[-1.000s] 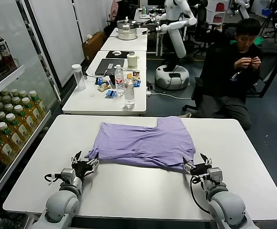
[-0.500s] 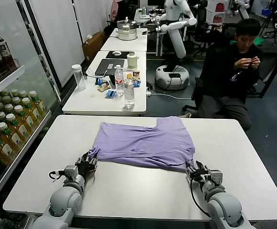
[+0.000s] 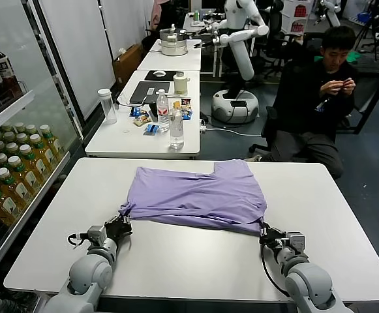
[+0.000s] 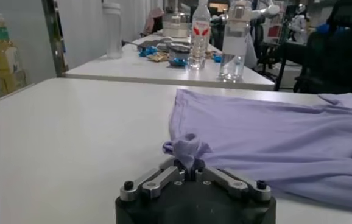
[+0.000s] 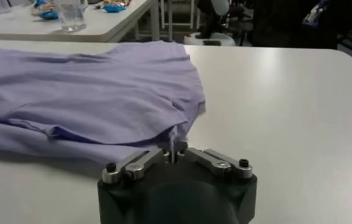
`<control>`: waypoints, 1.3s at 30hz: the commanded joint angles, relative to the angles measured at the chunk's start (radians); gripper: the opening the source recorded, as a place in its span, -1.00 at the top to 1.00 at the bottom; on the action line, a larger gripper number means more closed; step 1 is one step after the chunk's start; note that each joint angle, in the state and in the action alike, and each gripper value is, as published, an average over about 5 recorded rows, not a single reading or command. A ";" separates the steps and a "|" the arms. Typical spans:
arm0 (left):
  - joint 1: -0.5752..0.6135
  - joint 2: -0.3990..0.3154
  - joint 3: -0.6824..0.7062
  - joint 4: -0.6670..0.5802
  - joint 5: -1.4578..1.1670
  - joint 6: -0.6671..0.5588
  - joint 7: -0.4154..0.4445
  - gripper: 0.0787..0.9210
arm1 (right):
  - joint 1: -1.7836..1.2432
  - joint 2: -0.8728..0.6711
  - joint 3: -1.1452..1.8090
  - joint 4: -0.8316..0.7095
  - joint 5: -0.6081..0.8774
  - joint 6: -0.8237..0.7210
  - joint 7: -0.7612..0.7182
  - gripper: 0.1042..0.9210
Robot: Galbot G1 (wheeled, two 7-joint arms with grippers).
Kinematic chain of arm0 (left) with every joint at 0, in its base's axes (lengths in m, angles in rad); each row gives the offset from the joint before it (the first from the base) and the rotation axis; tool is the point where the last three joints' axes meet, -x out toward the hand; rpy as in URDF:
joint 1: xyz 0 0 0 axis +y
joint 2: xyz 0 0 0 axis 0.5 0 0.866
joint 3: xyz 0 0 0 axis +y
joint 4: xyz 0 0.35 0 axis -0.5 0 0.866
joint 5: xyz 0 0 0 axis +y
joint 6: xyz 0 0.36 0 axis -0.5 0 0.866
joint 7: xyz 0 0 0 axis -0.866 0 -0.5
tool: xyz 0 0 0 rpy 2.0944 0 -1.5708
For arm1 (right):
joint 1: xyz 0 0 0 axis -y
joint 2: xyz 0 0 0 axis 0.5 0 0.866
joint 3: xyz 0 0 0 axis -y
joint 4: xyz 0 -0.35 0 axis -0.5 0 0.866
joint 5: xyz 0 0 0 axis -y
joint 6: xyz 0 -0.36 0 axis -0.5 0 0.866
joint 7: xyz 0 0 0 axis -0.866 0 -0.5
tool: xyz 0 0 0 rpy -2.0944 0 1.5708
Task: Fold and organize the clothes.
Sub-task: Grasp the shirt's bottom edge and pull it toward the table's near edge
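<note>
A lavender T-shirt lies folded across the far half of the white table. My left gripper is shut on the shirt's near left corner, which bunches between the jaws in the left wrist view. My right gripper is shut on the shirt's near right corner; a thin fold of cloth runs into the closed jaws in the right wrist view. Both grippers sit low on the tabletop at the shirt's near edge.
A shelf of drink bottles stands at the left. A second table with bottles and snacks lies beyond. A seated person in black is at the back right. Bare tabletop lies between the grippers and the front edge.
Both grippers have gone from open beside the shirt's near corners to shut on them. The cloth at both corners now bunches in the jaws.
</note>
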 commanded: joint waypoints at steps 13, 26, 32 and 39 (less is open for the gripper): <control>0.535 -0.015 -0.170 -0.537 0.040 0.007 -0.026 0.90 | -0.436 -0.057 0.198 0.351 -0.118 0.001 -0.047 0.95; 0.666 -0.023 -0.181 -0.611 0.168 0.060 -0.044 0.77 | -0.535 -0.052 0.220 0.408 -0.255 0.031 -0.093 0.70; 0.622 -0.004 -0.216 -0.648 0.183 0.012 -0.068 0.36 | -0.470 -0.051 0.224 0.453 -0.225 0.099 -0.082 0.21; 0.311 0.044 -0.191 -0.444 0.066 -0.046 -0.099 -0.11 | -0.070 -0.083 0.086 0.258 -0.077 0.033 -0.025 -0.27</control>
